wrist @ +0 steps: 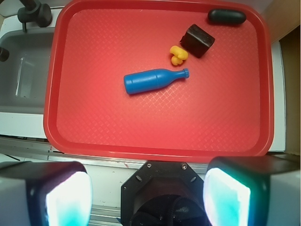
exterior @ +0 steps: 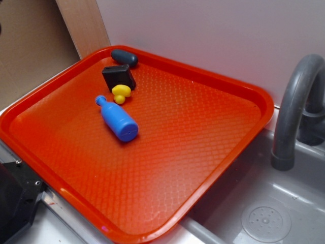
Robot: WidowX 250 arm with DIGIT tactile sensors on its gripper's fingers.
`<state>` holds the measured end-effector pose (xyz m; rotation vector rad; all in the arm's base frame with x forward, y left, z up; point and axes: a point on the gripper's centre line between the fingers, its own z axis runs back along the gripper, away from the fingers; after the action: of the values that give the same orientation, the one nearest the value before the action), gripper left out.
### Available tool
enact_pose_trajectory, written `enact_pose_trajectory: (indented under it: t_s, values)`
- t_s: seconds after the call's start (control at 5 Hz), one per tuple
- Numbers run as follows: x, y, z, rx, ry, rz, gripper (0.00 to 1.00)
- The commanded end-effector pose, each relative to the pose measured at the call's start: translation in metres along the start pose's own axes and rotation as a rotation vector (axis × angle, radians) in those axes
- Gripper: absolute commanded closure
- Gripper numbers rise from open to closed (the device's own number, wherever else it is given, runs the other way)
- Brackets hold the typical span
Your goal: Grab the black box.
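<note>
My gripper [wrist: 148, 197] hung high above the near rim of the tray [wrist: 155, 127], jaws spread wide, nothing between them. In the wrist view both fingers [wrist: 66, 195] were cut off by the bottom edge, their pads glowing pale teal; the tips could not be seen. The dark mount sat between them at 6 o'clock.

In the wrist view the box [wrist: 198, 40] lay at about 1 o'clock on the tray, turned cornerwise to the rim, near the far edge. Its faces read dark brown-black under the light; the edges were sharp. A yellow toy [wrist: 178, 55] sat just beside its 8 o'clock corner, seemingly touching, though I could not tell for sure. A dark pebble [wrist: 226, 17] lay at the box's 1 o'clock, close against the rim and apart from the box.

A blue bottle [wrist: 154, 80] lay on its side near the tray's centre, neck pointing to 3 o'clock, close below the toy but apart from it.

At 9 to 11 o'clock lay a grey sink [wrist: 23, 80], with a faucet [wrist: 34, 13] cut off at the top corner.

In the exterior view only a black piece of the arm showed at the lower left corner; the gripper itself was out of frame there.
</note>
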<state>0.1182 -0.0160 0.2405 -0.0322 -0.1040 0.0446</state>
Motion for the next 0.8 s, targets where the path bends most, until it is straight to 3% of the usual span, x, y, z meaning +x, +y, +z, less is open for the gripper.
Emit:
enact_pose_trajectory:
  t_s: [0.0,0.2,0.6]
  values:
    - [0.000,0.000,0.000,0.000,0.000,0.000,0.00]
    - [0.047,0.021,-0.014,0.058,-0.066,-0.056,0.00]
    - [0.086,0.060,-0.037,0.067,-0.088,-0.218,0.00]
